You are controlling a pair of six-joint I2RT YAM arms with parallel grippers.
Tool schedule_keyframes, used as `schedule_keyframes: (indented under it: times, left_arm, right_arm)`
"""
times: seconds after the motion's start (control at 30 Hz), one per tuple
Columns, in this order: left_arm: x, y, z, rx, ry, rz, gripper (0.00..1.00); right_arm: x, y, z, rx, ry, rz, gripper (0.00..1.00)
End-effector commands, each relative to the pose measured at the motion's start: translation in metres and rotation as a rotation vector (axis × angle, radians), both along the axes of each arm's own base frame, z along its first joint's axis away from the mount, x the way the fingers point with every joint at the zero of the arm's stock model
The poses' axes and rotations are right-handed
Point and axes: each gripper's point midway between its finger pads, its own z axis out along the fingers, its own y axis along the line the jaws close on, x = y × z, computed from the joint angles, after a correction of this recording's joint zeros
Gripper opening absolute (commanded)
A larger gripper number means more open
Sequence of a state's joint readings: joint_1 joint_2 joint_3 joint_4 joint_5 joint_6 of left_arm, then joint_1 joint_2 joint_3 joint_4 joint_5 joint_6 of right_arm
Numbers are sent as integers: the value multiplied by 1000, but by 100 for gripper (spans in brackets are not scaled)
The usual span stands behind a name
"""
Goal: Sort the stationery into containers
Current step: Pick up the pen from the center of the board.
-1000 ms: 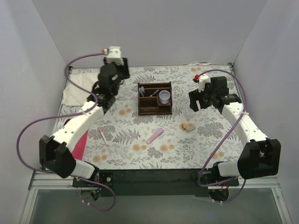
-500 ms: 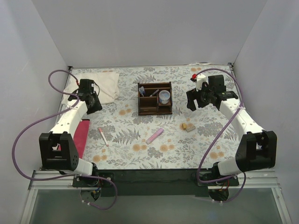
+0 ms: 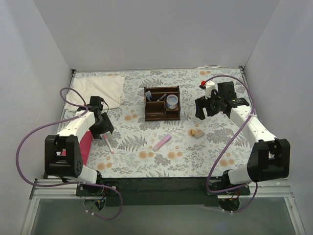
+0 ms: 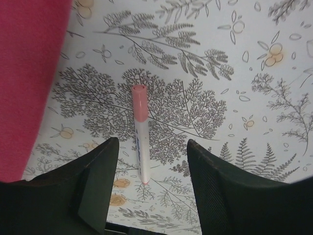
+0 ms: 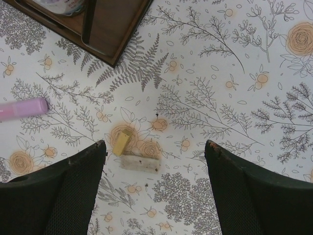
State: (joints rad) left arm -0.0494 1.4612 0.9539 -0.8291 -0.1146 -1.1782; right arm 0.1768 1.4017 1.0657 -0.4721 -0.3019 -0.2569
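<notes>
Top external: centre organiser (image 3: 161, 117) holds pens (image 3: 148, 96), cup (image 3: 171, 102); pink-and-white pen (image 3: 106, 142), pink bar (image 3: 162, 142), tan block (image 3: 197, 132) loose below; left gripper (image 4: 152, 143), right gripper (image 5: 154, 144) spread, empty.

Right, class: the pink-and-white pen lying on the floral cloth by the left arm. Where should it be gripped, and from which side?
Grip the pink-and-white pen at mid-barrel, coming straight down from above. It lies flat and thin, its length running between the open left jaws, with bare floral cloth either side, so they can close across its width.
</notes>
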Motion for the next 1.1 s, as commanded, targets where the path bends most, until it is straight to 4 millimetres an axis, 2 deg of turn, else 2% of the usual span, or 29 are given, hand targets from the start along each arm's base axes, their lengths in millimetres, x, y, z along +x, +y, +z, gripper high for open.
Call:
schedule_keyframes:
  times: [0.0, 0.13, 0.27, 0.37, 0.5, 0.7, 0.73, 0.77, 0.8, 0.83, 0.93, 0.97, 1.07]
  left_arm:
    - [-10, -20, -15, -62, 52, 16, 56]
    - [-17, -20, -29, -61, 100, 42, 49]
    - [-18, -15, -32, -31, 113, 69, 42]
    - [-19, -12, -33, -20, 121, 81, 40]
    - [-20, -6, -42, 20, 133, 118, 32]
    - [-22, -1, -59, 50, 151, 109, 31]
    - [-22, -1, -60, 50, 151, 100, 29]
    - [-20, -4, -61, 33, 147, 87, 18]
    - [-16, -7, -63, 20, 134, 69, 0]
    - [-15, -8, -63, 10, 132, 60, 0]
    - [-1, -14, -54, -15, 82, 23, 0]
    - [14, -19, -42, -26, 37, 10, 0]
    - [39, -34, -8, -83, -43, -62, 0]
  right_arm:
    - [1, 4, -3, 25, 27, 3, 87]
    - [7, 6, -1, 26, 25, 3, 87]
    - [8, 7, 1, 33, 22, 3, 87]
    - [4, 5, -4, 27, 29, 1, 87]
    - [-1, 6, -9, 37, 48, 3, 87]
    - [2, 6, -13, 29, 57, 8, 87]
    - [2, 6, -14, 28, 60, 8, 87]
    - [3, 6, -15, 29, 64, 9, 87]
    - [4, 8, -14, 30, 63, 14, 87]
    - [5, 7, -15, 31, 63, 12, 87]
    - [9, 8, -15, 32, 61, 13, 87]
    - [11, 8, -15, 31, 63, 12, 87]
    - [18, 7, -10, 20, 41, 8, 87]
